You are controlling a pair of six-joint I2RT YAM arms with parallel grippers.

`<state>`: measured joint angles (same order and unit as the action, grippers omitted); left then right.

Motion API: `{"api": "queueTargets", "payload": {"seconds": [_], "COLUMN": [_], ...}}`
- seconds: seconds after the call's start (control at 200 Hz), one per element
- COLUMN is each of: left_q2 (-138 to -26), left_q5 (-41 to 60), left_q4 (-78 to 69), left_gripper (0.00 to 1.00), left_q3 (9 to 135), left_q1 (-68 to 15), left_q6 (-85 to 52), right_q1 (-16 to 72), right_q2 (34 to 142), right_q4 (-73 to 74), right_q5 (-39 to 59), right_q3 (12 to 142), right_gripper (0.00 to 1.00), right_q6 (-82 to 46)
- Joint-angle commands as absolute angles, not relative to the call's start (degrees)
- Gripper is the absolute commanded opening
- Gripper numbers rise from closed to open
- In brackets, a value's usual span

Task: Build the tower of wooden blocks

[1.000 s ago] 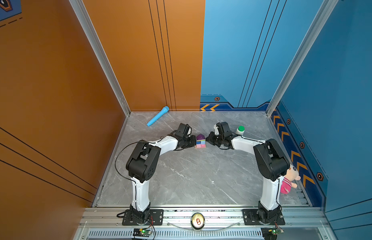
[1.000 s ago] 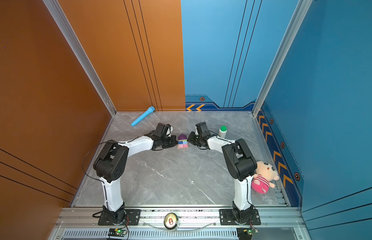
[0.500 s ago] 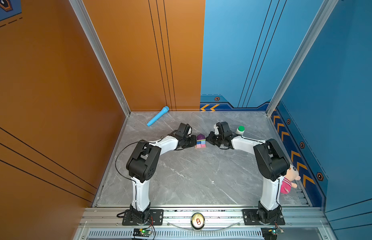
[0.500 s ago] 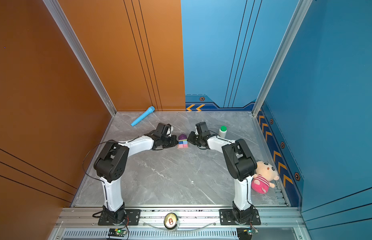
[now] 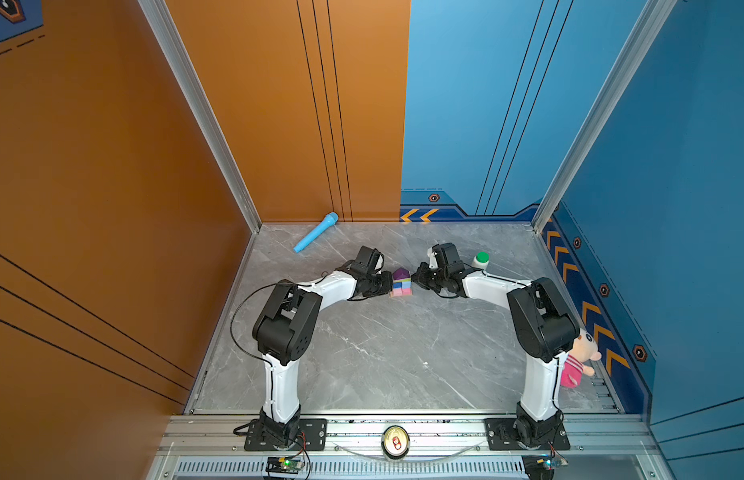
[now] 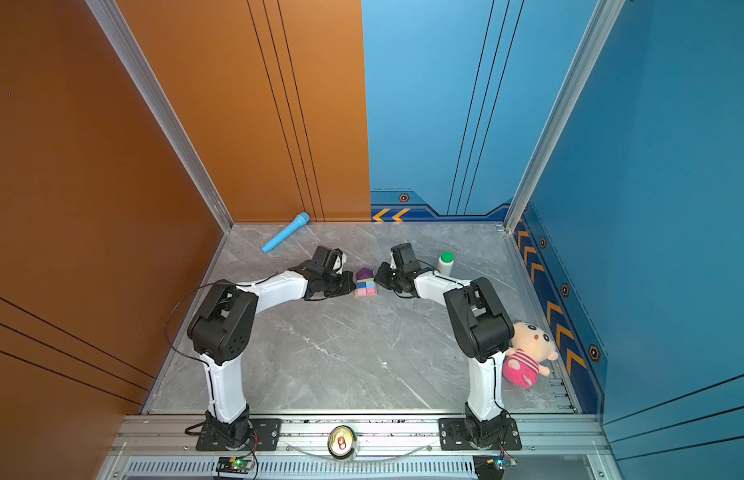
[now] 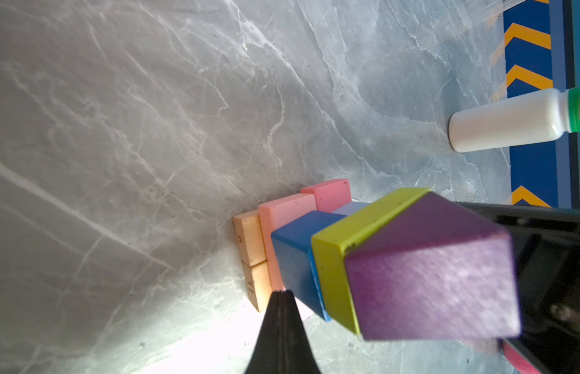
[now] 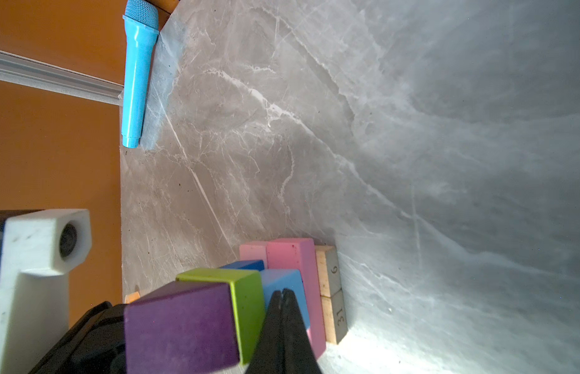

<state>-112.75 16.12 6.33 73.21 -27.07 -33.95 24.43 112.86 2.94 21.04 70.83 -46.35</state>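
Observation:
The tower (image 5: 401, 283) (image 6: 365, 282) stands mid-table: two tan bars (image 7: 251, 246) at the base, then two pink bars (image 7: 288, 207), a dark-blue cube (image 7: 295, 249) beside a light-blue cube (image 8: 291, 278), a lime-green bar (image 7: 340, 246) and a purple peaked block (image 7: 427, 268) on top. My left gripper (image 5: 390, 286) (image 7: 281, 293) is shut and empty, its tip at the pink layer on the tower's left side. My right gripper (image 5: 413, 279) (image 8: 282, 291) is shut and empty too, its tip against the light-blue cube on the right side.
A white bottle with a green cap (image 5: 481, 260) (image 7: 508, 124) stands behind the right arm. A light-blue toy microphone (image 5: 316, 232) (image 8: 138, 74) lies at the back left near the orange wall. A plush doll (image 6: 528, 353) sits by the right arm's elbow.

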Motion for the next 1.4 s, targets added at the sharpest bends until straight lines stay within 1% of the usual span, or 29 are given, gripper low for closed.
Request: {"api": "queueTargets", "payload": {"seconds": [0.0, 0.941, 1.196, 1.397], "left_q2": [-111.6, -107.3, -101.1, -91.8], "left_q5": [14.5, 11.6, 9.0, 7.2], "left_q4": [8.8, 10.4, 12.8, 14.2], "left_gripper": [0.0, 0.0, 0.0, 0.0], "left_q3": [75.0, 73.5, 70.3, 65.3], "left_q1": [-26.9, -26.6, -25.9, -23.6], "left_q6": [-32.5, -31.3, -29.9, -28.3], "right_q1": [24.6, 24.5, 23.5, 22.5], "right_q2": [113.4, 112.5, 107.8, 100.9], "right_q4": [0.8, -0.1, -0.5, -2.0], "right_q5": [21.9, 21.6, 20.0, 17.8], "right_q3": [71.9, 71.5, 68.0, 64.3], "right_gripper": [0.0, 0.0, 0.0, 0.0], "right_q6": [-45.5, -45.5, -44.9, -43.7]}}
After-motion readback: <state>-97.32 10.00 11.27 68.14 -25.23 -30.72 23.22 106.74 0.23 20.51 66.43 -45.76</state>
